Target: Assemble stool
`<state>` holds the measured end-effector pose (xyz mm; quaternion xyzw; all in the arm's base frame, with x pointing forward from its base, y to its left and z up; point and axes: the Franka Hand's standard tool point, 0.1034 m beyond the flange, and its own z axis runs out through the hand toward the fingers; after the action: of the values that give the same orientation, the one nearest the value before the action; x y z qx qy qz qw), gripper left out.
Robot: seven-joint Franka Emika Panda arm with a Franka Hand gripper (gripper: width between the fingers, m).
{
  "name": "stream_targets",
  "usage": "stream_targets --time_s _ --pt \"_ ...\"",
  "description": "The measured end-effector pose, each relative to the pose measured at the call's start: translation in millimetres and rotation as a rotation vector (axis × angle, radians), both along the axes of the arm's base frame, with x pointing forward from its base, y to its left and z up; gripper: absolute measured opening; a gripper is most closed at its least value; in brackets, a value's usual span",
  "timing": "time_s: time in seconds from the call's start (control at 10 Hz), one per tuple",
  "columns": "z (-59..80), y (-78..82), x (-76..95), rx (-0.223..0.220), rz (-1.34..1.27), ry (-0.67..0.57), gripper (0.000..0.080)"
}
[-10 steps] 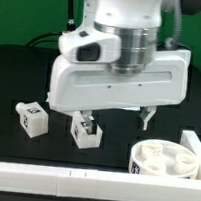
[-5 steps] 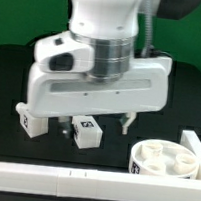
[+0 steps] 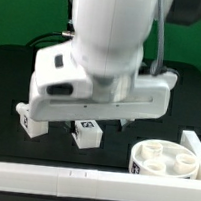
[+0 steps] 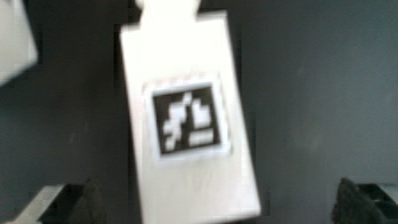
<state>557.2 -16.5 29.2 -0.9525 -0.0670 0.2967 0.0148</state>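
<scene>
A white stool leg point(image 4: 183, 115) with a black-and-white tag lies on the black table, lengthwise between my two dark fingertips point(image 4: 64, 204). My gripper point(image 4: 217, 206) is open, one finger on each side of the leg and neither touching it. In the exterior view the big white gripper point(image 3: 94, 124) hangs low over this leg point(image 3: 85, 135) and hides all but the tips of its own fingers. A second leg point(image 3: 28, 122) lies to the exterior view's left, partly hidden by the gripper body. The round white seat point(image 3: 169, 160) rests at the exterior view's right.
A long white rail point(image 3: 40, 183) runs along the front of the table, and a white wall piece point(image 3: 197, 147) stands beside the seat. Another white part point(image 4: 15, 45) shows at the edge of the wrist view. Cables hang behind the arm.
The gripper has moved toward the exterior view's left, lowered and tilted over the middle leg. Its jaws stayed open. The legs and seat have not moved.
</scene>
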Motion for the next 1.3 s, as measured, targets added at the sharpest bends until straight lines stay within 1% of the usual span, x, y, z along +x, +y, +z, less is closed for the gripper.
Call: stream_targets --time_s 0.1,0.2,0.4,0.5,0.6,0.7,0.8,1.0,1.2,1.3 --pt "2.7 2.2 4.4 -0.004 0.006 0.1 0.0648" --pt "1.9 1.3 8.6 -0.005 0.005 0.146 0.0648" --pt "-3.0 3.1 -0.9 -0.006 0.007 0.246 0.0648" --pt "-5.1 -2.6 0.6 -0.018 0.02 0.253 0.0648" --pt "-5.1 -11.2 -3.7 -0.058 0.025 0.292 0.0648" --pt "-7.7 -8.5 -5.2 -0.1 -0.006 0.302 0.0648" --pt "-10.2 -7.7 -4.3 -0.112 -0.018 0.288 0.0648" --pt "-10.9 -9.2 -4.6 -0.109 -0.015 0.29 0.0648" --pt "-16.9 -10.3 -14.8 -0.144 -0.048 0.342 0.0648" --pt "-16.1 -9.3 -16.2 -0.145 -0.047 0.354 0.0648"
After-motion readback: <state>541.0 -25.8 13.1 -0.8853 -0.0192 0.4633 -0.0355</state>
